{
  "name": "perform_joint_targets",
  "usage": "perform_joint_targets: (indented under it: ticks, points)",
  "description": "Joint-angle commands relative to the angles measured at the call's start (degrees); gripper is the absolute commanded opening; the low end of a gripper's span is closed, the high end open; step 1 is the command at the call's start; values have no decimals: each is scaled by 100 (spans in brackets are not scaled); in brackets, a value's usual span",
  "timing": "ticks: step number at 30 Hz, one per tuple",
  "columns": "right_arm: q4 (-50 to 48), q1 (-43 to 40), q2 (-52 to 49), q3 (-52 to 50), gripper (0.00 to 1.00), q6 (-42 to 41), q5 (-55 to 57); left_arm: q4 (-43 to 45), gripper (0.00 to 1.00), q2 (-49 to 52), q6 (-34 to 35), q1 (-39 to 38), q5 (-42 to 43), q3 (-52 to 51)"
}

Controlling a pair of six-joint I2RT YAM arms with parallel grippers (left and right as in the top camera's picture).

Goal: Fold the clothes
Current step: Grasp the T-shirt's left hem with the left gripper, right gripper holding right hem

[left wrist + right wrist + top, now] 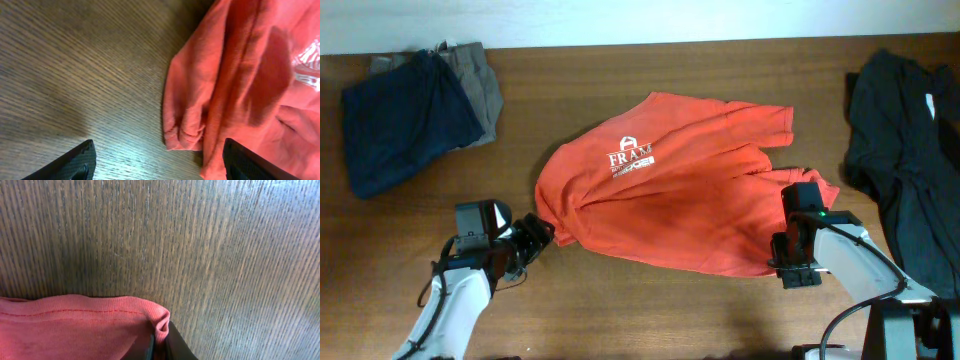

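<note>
Showed an orange-red T-shirt (680,200) lying rumpled across the middle of the tabletop (720,320), between the two arms. Found the left end effector (158,159) at the shirt's lower left corner, released, black fingers (75,165) spread wide with a bunched fold of fabric between them. Found the right end effector (159,347) at the shirt's lower right edge, clenched on the stitched hem, the cloth puckered where pinched.

Looked soft and matte in the knit, creased in long folds fanning out from the left corner, with a darker shadowed patch near the middle. Carried white lettering (630,157) near the upper left, partly legible as "FRAM". Had an irregular outline, with a sleeve splayed toward the upper right.

Revealed dark brown wood with fine straight grain beneath. Showed also a navy garment (395,120) lying partly over a grey garment (485,85) at the far left corner, well apart from the shirt. Showed a black garment (905,150) heaped at the right edge.
</note>
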State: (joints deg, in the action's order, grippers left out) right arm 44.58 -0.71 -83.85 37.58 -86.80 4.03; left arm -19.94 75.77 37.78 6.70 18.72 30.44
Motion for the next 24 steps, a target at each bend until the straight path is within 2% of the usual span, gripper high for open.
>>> perform_joint_targets:
  ticks: [1,6,11,16,24]
  points:
    - [15,-72,-144,-168,9,-42,74,105,81,400,37,-22,57,372]
    - [17,-72,-144,-168,9,2,68,72,81,1034,37,-33,57,780]
    - [17,-72,-144,-168,14,2,46,-428,80,1252,-7,-83,-262,1104]
    - [15,-72,-144,-168,14,0,26,-1014,80,1263,-11,-409,-876,1534]
    - [13,-79,-144,-168,15,90,-81,-1781,80,1773,-101,-608,-1110,1987]
